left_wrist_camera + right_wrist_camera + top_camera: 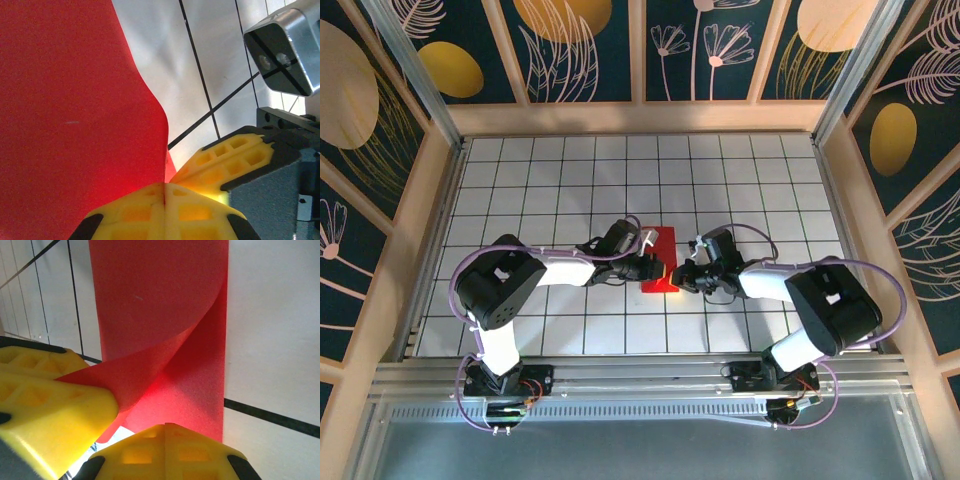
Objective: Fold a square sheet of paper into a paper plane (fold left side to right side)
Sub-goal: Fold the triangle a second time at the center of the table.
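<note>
A table (520, 180) of white square tiles with thin black grid lines sits inside a pale wooden frame (640, 118). Dark navy wall panels (580, 50) rise around it, printed with gold circles and white outline drawings of leaves and flowers. A ribbed aluminium rail (640, 375) runs along the table's near edge, where two black-and-white robot arms with purple cables are bolted.

A red paper sheet (665, 250), thin, bright and unmarked, lies at the middle of the table as a narrow upright rectangle, well apart from every edge. Both arms reach inward and meet at its near end.

The left gripper (656, 270) is closed, its yellow ribbed fingers (190, 212) pinching a lifted layer of the red paper sheet (75, 115), which curves up off the tiles. The right gripper (680, 278) is just beside it, also closed, with its yellow fingers (135, 455) pressed together where the near edge of the red paper sheet (160, 300) meets them. From the right wrist, the raised layer curls over the flat layer beneath.
</note>
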Controlling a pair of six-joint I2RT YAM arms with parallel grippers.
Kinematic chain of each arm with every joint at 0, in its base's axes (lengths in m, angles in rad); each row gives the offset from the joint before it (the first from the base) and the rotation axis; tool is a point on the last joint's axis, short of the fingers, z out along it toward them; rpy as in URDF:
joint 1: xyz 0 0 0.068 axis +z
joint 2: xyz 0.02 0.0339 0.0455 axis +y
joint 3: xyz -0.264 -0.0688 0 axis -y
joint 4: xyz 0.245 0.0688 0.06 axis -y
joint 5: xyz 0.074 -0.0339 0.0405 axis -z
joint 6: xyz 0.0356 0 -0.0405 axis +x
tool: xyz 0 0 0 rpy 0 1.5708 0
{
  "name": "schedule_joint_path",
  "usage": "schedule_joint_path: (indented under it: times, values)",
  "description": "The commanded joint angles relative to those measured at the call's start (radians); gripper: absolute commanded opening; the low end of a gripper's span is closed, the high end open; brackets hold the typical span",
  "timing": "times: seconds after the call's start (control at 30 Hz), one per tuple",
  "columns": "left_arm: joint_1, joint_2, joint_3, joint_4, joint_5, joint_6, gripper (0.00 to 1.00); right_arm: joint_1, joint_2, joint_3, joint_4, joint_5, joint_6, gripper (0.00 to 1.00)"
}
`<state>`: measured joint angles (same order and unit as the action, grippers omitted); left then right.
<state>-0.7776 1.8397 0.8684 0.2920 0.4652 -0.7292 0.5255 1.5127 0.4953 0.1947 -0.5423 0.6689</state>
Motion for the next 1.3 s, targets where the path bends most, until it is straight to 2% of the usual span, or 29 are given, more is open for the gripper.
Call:
schedule_joint_path:
  times: [0.0, 0.3, 0.63, 1.27]
  values:
    - [0.011, 0.003, -0.015, 0.017, 0.011, -0.009, 0.0, 0.008, 0.023, 0.018, -0.029, 0.029, -0.003, 0.0]
    - [0.029, -0.005, -0.005, -0.067, -0.023, 0.078, 0.0, 0.007, 0.056, 0.045, -0.192, 0.094, -0.073, 0.0]
    - [0.054, 0.004, 0.044, -0.164, -0.092, 0.197, 0.0, 0.007, 0.065, 0.048, -0.184, 0.069, -0.083, 0.0]
    - [0.057, 0.019, 0.051, -0.181, -0.144, 0.232, 0.0, 0.007, 0.068, 0.045, -0.175, 0.053, -0.081, 0.0]
